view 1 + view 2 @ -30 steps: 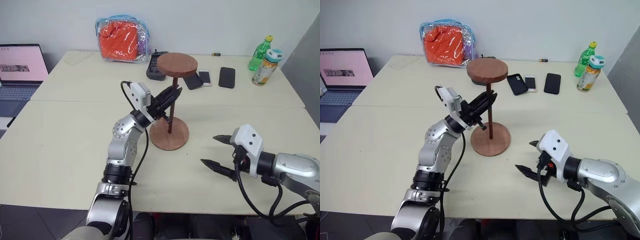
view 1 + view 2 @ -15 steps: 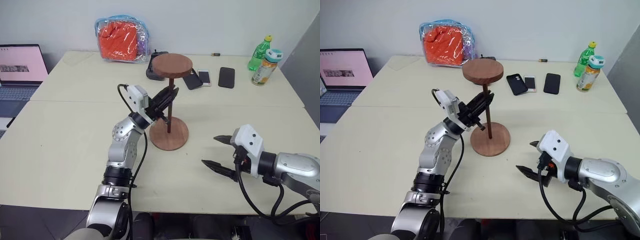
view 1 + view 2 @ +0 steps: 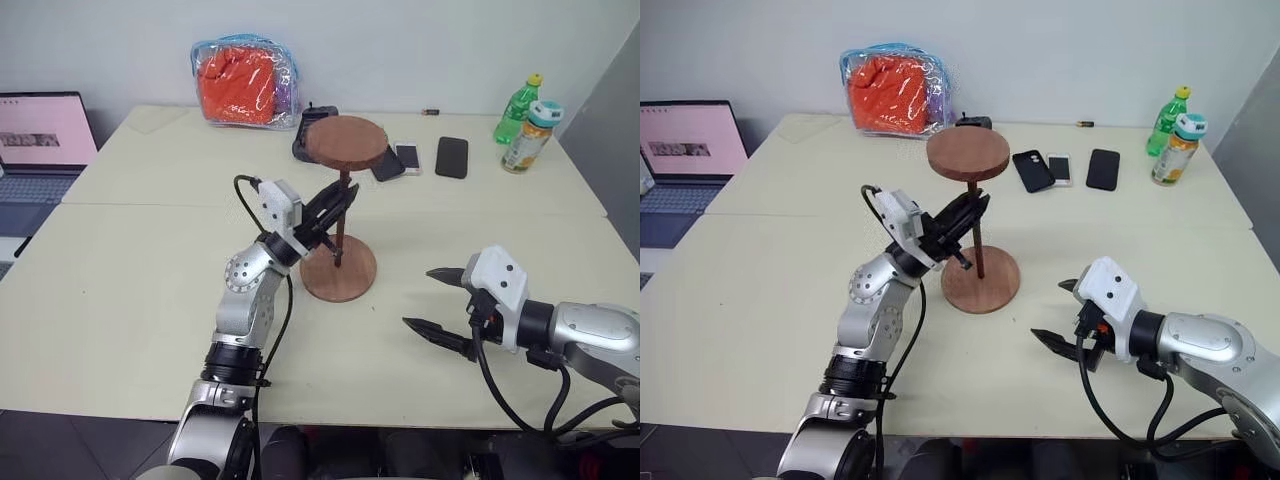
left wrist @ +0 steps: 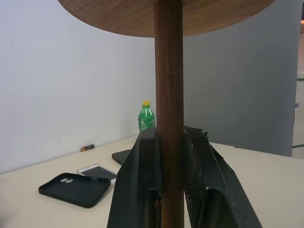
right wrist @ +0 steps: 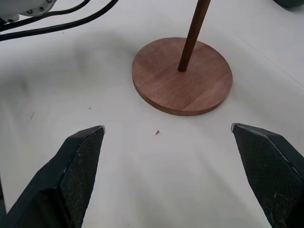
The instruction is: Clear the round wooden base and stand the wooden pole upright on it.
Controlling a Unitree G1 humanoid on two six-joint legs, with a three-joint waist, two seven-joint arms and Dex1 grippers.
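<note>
So the left hand (image 3: 342, 196) is clamped on the wooden pole (image 3: 340, 225), standing in the round wooden base (image 3: 338, 267) just below; right hand (image 3: 433, 301) hangs spread apart nearby.

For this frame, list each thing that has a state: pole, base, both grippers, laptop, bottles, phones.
wooden pole: standing near upright, foot at the base's centre, held.
round wooden base: flat on the table, clear except for the pole.
left gripper: shut on the pole.
right gripper: open, holding nothing.
laptop: open, screen lit.
two bottles: upright, capped.
phones: lying flat.
</note>
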